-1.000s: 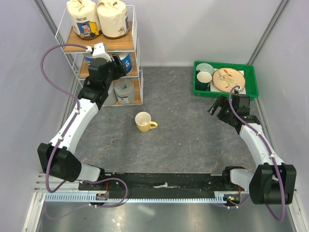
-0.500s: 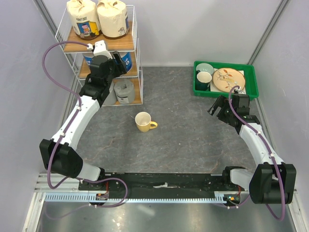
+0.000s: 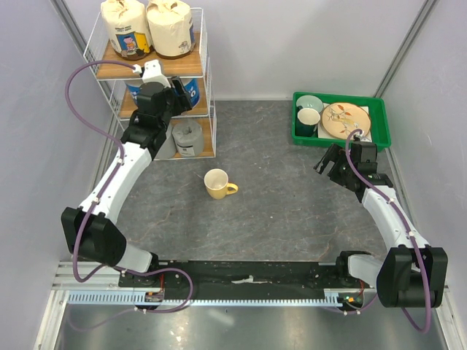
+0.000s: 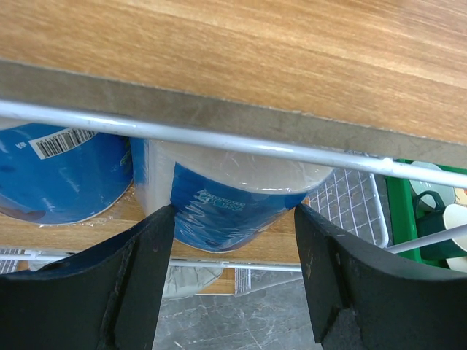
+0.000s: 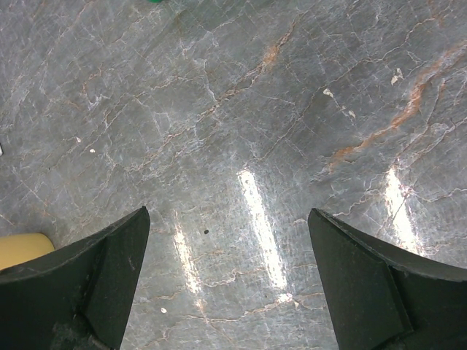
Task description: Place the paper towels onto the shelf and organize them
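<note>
The shelf (image 3: 182, 67) stands at the far left. Two cream paper towels (image 3: 124, 29) (image 3: 170, 28) stand on its top tier and two grey ones (image 3: 188, 136) on its bottom tier. My left gripper (image 3: 179, 93) reaches into the middle tier. In the left wrist view its jaws (image 4: 233, 211) frame a white-and-blue roll (image 4: 233, 208), whose base rests on the middle board (image 4: 314, 237) under the top board (image 4: 255, 51). The other white-and-blue roll (image 4: 66, 168) stands just left of it. My right gripper (image 3: 325, 166) (image 5: 228, 219) is open and empty over the grey table.
A yellow mug (image 3: 217, 183) stands mid-table and shows at the left edge of the right wrist view (image 5: 22, 248). A green tray (image 3: 339, 144) with dishes sits at the far right, just beyond my right gripper. Grey walls close in on both sides.
My left gripper has moved slightly deeper into the middle tier, with the white-and-blue roll in front of its fingers. The right arm has not moved.
</note>
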Controlling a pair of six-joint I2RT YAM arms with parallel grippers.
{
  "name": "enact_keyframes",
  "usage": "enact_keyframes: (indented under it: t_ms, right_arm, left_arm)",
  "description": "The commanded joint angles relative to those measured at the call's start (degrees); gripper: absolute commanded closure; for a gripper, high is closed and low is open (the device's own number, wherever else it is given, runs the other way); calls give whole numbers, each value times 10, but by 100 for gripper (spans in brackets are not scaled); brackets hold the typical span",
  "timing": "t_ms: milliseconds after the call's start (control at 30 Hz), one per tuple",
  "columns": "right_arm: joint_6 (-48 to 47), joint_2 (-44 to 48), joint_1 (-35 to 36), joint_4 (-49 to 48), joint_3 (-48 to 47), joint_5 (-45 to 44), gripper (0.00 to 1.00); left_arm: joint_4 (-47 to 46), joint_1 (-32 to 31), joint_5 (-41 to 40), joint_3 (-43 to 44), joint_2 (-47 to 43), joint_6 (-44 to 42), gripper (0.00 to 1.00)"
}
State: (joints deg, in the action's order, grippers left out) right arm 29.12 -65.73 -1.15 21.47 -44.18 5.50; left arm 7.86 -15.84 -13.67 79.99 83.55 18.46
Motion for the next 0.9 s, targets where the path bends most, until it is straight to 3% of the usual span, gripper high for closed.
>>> enact_keyframes:
  t_ms: [0, 500, 867]
  right_arm:
    - [-6, 2, -2, -8, -13, -8, 2]
    - [-5, 0, -2, -5, -20, -8, 2]
    - [-6, 1, -2, -4, -19, -7, 2]
  left_arm:
    - [-21, 6, -18, 27, 9, -21, 27]
    - [-30, 8, 0, 23, 9, -25, 27]
    - [-68, 8, 104, -37, -50, -51, 26]
